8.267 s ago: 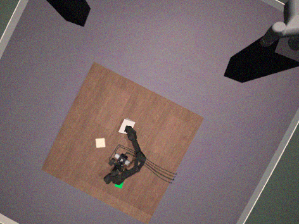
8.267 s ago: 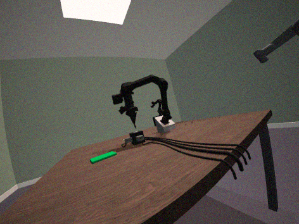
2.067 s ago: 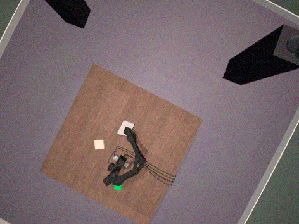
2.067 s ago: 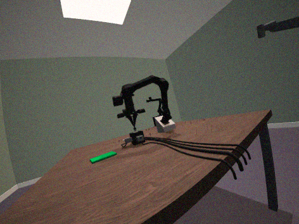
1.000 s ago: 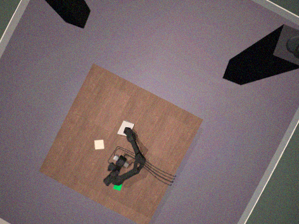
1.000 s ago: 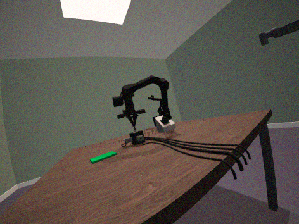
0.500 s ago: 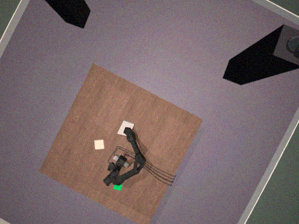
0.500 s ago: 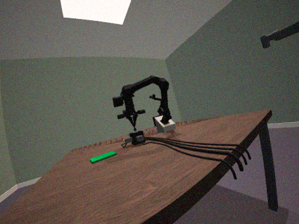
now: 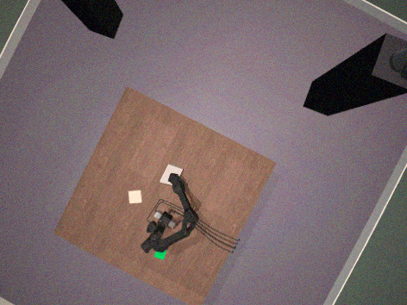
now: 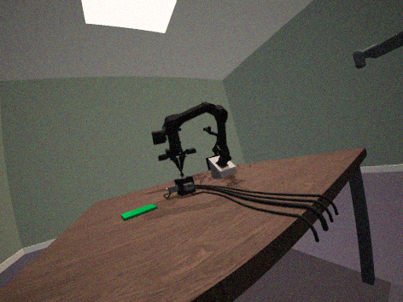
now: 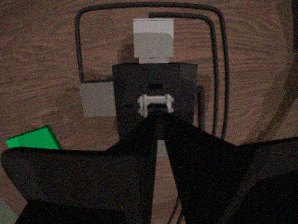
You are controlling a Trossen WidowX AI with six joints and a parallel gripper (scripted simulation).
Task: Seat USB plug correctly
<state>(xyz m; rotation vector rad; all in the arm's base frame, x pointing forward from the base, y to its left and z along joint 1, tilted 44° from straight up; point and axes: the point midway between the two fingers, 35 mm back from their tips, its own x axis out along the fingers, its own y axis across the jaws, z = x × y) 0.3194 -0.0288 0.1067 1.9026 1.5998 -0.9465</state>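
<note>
The black power cube (image 10: pixel 182 188) (image 11: pixel 131 80) stands on the table, with light grey plugs in its sides. The USB plug (image 11: pixel 156 99) is at the socket on the cube's top; a pale, bracket-like part of it shows just beyond the fingertips. My gripper (image 10: pixel 182 173) (image 11: pixel 158 119) points down over the cube, its fingers drawn together at the plug and shut on it. The fingers hide part of the plug and the socket mouth, so which way round it is and how deep it sits cannot be told.
Black cables (image 9: pixel 216 234) (image 10: pixel 265 205) (image 11: pixel 150 6) loop around the cube and run over the table edge. A green block (image 9: pixel 160 254) (image 10: pixel 139 211) (image 11: pixel 35 138) lies near the cube. A cream square (image 9: pixel 134 196) lies farther off. The arm's white base (image 9: pixel 165 177) (image 10: pixel 224 171) stands behind the cube.
</note>
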